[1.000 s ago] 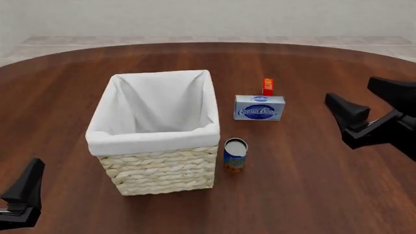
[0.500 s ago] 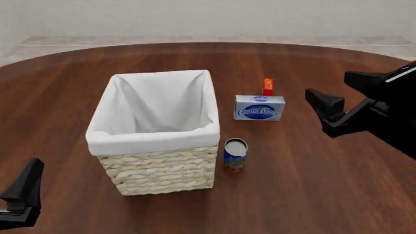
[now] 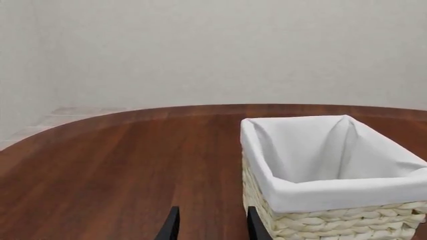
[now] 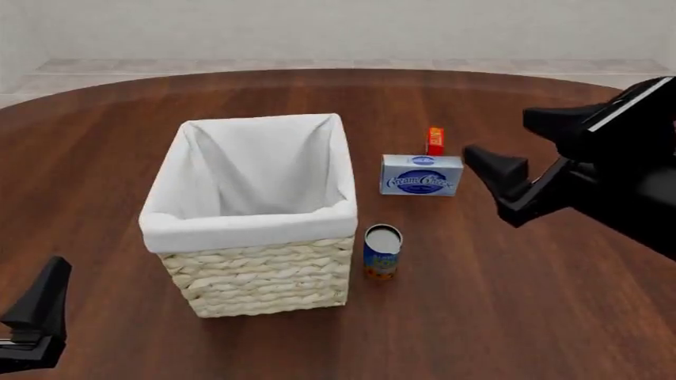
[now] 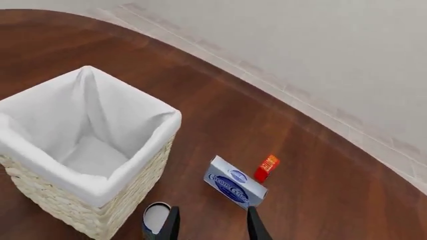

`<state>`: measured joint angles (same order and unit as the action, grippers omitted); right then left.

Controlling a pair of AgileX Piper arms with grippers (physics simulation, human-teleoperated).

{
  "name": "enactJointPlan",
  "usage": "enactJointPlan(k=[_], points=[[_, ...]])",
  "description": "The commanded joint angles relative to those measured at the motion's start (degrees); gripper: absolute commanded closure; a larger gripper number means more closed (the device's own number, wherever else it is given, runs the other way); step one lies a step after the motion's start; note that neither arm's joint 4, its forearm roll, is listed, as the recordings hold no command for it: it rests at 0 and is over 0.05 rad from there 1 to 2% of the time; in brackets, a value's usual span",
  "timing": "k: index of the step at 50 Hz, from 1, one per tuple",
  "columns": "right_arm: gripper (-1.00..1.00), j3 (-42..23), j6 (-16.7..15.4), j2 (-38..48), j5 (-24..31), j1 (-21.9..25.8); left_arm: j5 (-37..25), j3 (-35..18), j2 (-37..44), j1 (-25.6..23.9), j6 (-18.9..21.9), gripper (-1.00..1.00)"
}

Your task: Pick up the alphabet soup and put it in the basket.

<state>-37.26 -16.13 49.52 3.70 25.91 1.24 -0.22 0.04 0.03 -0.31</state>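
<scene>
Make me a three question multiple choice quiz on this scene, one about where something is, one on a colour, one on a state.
1. Where does the alphabet soup stand?
A. inside the basket
B. on the table just right of the basket's near corner
C. on top of the cream cheese box

2. What colour is the small box behind the cream cheese box?
A. green
B. orange-red
C. black

3. What is the state of the right gripper?
A. open and holding nothing
B. shut on the can
C. shut on the small box

Answers:
1 B: the can stands on bare wood beside the basket.
2 B: its face is orange-red.
3 A: its fingers are spread in the air, right of the cream cheese box in the front view.
</scene>
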Motion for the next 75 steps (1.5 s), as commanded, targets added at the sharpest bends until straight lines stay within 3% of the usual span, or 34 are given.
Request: enactJointPlan(k=[1,17,27,48,75], points=[[-1.0,-1.8,-1.0,2.1,1.6,2.8,0.0,0.0,0.0,0.1,0.2,-1.0],[-1.0,-2.7,1.9,5.6,2.6,6.7,0.2,0.0,0.0,0.3,0.2,-1.0],[-1.0,-2.4,1.1,7.6,1.4,7.6,0.3,0.0,0.0,0.3,0.2,-1.0],[-1.0,-2.9,3.0,9.6,0.9,10.4,0.5,0.0,0.0,0.5,0.3,-1.0],[-1.0,-1.4,7.1,17.3,-5.1,7.2,0.5,0.0,0.0,0.8,0.4,-1.0]])
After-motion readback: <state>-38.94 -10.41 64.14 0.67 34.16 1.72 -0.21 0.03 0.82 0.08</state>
